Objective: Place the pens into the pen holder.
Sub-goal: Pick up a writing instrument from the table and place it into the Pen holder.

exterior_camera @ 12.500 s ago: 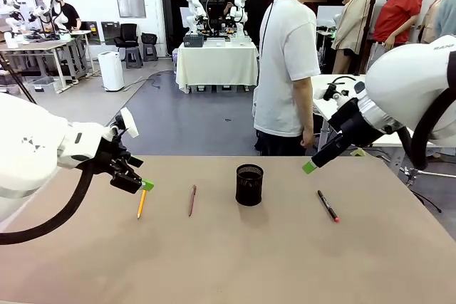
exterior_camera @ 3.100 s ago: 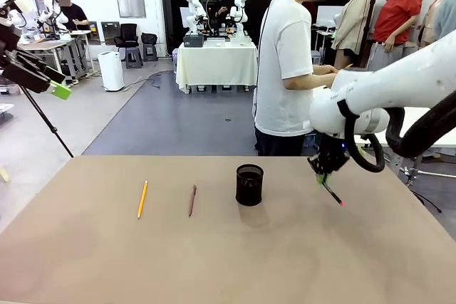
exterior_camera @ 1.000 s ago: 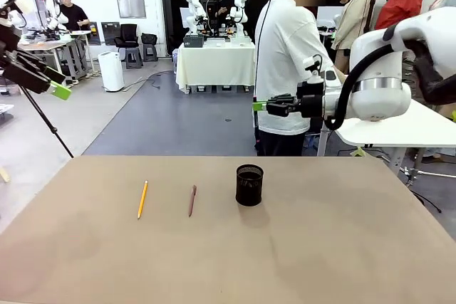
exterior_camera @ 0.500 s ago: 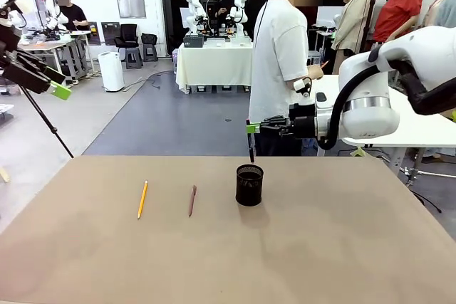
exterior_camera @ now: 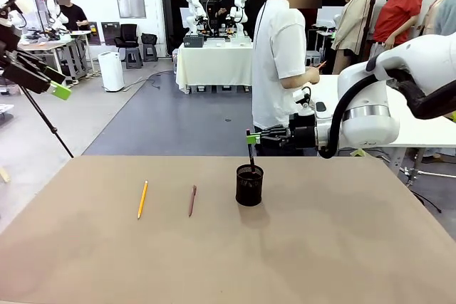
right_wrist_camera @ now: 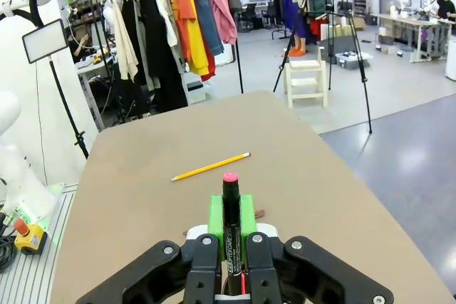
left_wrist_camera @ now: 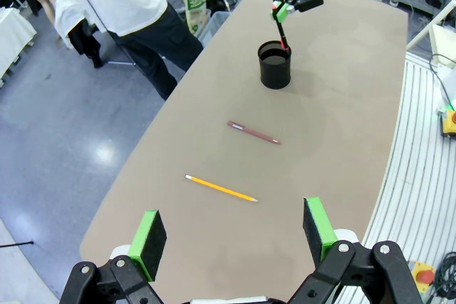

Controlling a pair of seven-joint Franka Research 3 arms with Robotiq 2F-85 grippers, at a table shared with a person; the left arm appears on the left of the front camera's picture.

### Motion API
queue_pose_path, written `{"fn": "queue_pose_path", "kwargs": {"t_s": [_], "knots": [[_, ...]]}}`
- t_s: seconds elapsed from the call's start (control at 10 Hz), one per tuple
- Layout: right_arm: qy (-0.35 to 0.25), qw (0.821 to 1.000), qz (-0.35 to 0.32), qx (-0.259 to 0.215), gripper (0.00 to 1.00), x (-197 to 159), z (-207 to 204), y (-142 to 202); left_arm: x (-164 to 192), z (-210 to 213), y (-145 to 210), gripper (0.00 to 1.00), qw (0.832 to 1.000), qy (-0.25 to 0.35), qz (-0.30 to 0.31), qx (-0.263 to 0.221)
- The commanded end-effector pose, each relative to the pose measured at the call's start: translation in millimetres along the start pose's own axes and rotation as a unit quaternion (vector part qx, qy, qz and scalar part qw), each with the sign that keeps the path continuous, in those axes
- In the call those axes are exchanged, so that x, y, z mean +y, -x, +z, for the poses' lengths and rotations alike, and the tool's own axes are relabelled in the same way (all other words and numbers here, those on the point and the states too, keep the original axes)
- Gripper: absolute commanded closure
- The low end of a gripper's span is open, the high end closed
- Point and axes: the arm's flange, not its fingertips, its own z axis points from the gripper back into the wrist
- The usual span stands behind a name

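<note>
Front view, the right end effector [exterior_camera: 251, 137] is clamped on a light, stiff black pen [exterior_camera: 250, 156], tip dipping into the pen holder [exterior_camera: 249, 185]; left wrist view, the left end effector [left_wrist_camera: 234, 229] gapes empty above the yellow pencil [left_wrist_camera: 221, 188] and brown pen [left_wrist_camera: 253, 133] on the tabletop [left_wrist_camera: 335, 105], probably best pinched mid-shaft; right wrist view, pads [right_wrist_camera: 216, 216] squeeze the slick barrel.

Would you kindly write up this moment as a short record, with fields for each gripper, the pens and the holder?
right gripper: shut on black marker, held upright
black marker: lower end at the mouth of the pen holder
left gripper: open, holding nothing, high up at the table's left side
yellow pencil: lying flat on the table, left of the pen holder
brown pen: lying flat between yellow pencil and pen holder, touching neither
</note>
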Motion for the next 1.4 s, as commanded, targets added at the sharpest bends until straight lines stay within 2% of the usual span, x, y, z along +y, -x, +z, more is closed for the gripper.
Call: {"fn": "queue_pose_path", "kwargs": {"t_s": [0.0, 0.2, 0.3, 0.8, 1.1, 1.3], "knots": [[0.010, 1.000, 0.024, -0.005, 1.00, 2, -2, 6, -1, 0, -2, 0.00, 1.000, -0.002, 0.006, -0.004], [0.021, 0.999, 0.041, -0.002, 1.00, 0, -2, 9, -1, 0, -2, 0.00, 1.000, -0.002, 0.006, -0.004], [0.023, 0.999, 0.047, 0.001, 0.95, -1, -3, 10, -1, 0, -2, 0.00, 1.000, -0.002, 0.006, -0.004], [0.034, 0.997, 0.076, -0.001, 0.02, -3, 1, 7, -1, 0, -2, 0.00, 1.000, -0.002, 0.006, -0.004], [0.033, 0.997, 0.077, 0.002, 0.00, 1, 17, -15, -1, 0, -2, 0.00, 1.000, -0.002, 0.006, -0.004], [0.022, 0.997, 0.061, 0.039, 0.00, 11, 33, -34, -1, 0, -2, 0.00, 1.000, -0.002, 0.006, -0.004]]}}
